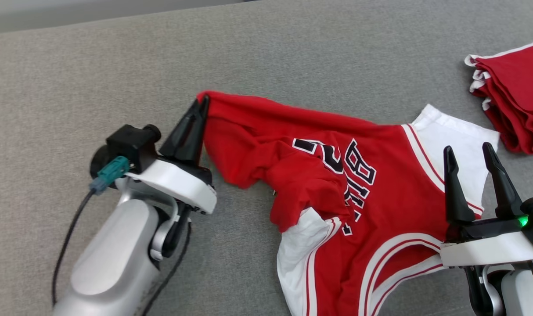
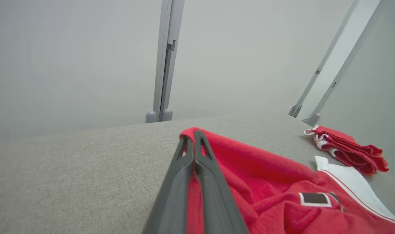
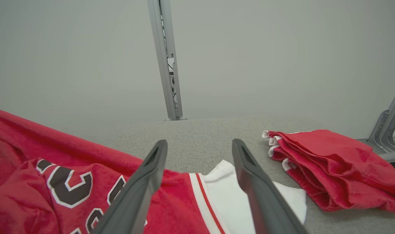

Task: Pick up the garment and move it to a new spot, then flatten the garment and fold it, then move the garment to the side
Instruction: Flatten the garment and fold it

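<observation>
On the garment (image 1: 394, 184) edge — left hand (image 1: 203, 103) clamped.

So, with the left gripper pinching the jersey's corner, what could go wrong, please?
The left gripper is shut on only the edge of the red jersey, so pulling may free it. The right gripper is open, so a one-sided pull could bunch the crumpled middle. The folded red garment nearby might get dragged.

Head view: high, looking down on fabric surface (image 1: 117, 66). Wrist views: low, close, facing wall (image 2: 70, 58); all share red jersey (image 3: 28, 152).
</observation>
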Available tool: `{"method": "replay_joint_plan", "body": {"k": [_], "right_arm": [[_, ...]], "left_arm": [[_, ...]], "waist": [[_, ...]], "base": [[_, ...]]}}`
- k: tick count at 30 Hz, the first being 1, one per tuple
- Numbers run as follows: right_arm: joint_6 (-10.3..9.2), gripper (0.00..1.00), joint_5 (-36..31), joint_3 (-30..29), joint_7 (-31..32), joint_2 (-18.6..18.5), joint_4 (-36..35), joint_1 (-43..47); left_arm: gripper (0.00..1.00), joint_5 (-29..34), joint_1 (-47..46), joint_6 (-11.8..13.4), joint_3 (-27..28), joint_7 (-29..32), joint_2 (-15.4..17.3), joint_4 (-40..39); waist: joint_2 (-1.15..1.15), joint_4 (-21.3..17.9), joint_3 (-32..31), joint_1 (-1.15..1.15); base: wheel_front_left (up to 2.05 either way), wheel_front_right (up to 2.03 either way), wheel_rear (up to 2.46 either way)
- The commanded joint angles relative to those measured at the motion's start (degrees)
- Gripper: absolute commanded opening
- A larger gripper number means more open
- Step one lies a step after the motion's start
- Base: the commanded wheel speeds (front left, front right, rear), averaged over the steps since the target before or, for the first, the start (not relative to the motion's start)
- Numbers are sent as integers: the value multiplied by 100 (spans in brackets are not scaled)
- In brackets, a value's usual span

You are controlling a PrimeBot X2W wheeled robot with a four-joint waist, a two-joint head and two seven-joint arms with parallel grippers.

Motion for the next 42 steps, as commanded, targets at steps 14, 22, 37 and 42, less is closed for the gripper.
{"method": "replay_joint_plan", "body": {"k": [14,22,37,42], "right_arm": [[1,100,-23,-145,87,-97,-128,57],[1,100,4,-149,183,-146,-204,39],[1,100,-26,-338,375,-173,-371,251],[1,100,-31,-306,413,-141,-409,278]], "left_arm": [[0,546,1398,869,198,508,1250,-2703],[0,107,2587,1130,124,379,1005,-2423],[0,-173,2838,832,61,-355,409,-577],[0,-271,2742,659,75,-416,265,-218]], "waist": [[0,650,-101,0],[0,832,-19,0],[0,1035,-157,0],[0,1039,-235,0]], "base": [[0,0,0],[0,0,0],[0,0,0],[0,0,0]]}}
